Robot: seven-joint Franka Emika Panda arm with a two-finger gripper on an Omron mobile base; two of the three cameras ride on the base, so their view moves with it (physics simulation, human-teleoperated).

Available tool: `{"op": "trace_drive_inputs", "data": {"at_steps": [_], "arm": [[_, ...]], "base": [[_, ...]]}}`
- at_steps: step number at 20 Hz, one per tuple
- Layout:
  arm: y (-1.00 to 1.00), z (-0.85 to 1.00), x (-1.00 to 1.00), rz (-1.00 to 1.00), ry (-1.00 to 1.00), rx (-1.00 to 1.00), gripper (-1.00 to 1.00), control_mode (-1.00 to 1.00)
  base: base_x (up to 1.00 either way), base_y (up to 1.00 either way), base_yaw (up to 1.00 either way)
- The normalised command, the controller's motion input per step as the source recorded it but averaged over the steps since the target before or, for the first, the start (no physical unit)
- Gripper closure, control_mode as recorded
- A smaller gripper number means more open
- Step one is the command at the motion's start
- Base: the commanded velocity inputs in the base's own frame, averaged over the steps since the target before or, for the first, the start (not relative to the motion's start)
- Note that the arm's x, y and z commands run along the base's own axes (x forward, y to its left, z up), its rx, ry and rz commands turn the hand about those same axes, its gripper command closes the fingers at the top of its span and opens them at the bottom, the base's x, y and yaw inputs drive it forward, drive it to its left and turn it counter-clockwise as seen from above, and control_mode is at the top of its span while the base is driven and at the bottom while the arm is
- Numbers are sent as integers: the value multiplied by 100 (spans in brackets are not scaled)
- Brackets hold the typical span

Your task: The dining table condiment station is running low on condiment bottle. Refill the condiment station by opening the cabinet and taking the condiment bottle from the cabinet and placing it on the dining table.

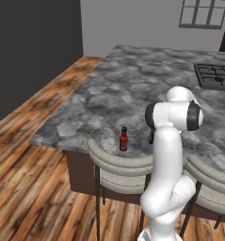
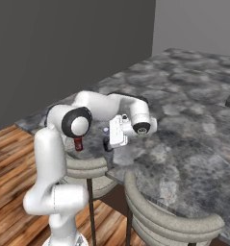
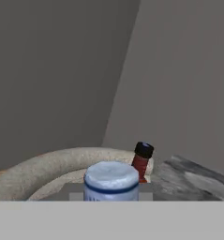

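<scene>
Table (image 1: pixel 132 89) grey marbled, wide. Two curved stool backs (image 1: pixel 118 164) along near edge. Hand (image 2: pixel 108 144) low over table edge, clamped on condiment bottle (image 3: pixel 111 180), pale cap up. Red bottle (image 1: pixel 124 139) upright on table just beside.

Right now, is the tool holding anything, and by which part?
It appears to hold the condiment bottle, gripped below its pale cap; the exact contact is hidden. The tool sits low over the dining table.

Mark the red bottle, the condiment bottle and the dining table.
red bottle (image 1: pixel 123 140), left base view, body.
condiment bottle (image 3: pixel 111 180), hand view, pale cap.
dining table (image 1: pixel 118 84), left base view, bare stone top.
</scene>
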Motion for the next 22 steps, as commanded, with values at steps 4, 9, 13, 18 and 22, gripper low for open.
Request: {"op": "trace_drive_inputs", "data": {"at_steps": [4, 9, 13, 18, 22], "arm": [[-5, -25, 22, 14, -12, 5, 100, -100], [8, -4, 20, 5, -5, 3, 100, -100], [57, 0, 16, -7, 2, -8, 100, -100], [37, -6, 17, -5, 5, -11, 100, -100], [-2, -24, 5, 2, 0, 0, 100, -100]], "base": [[0, 0, 0], [0, 0, 0], [0, 0, 0], [0, 0, 0], [0, 0, 0]]}}
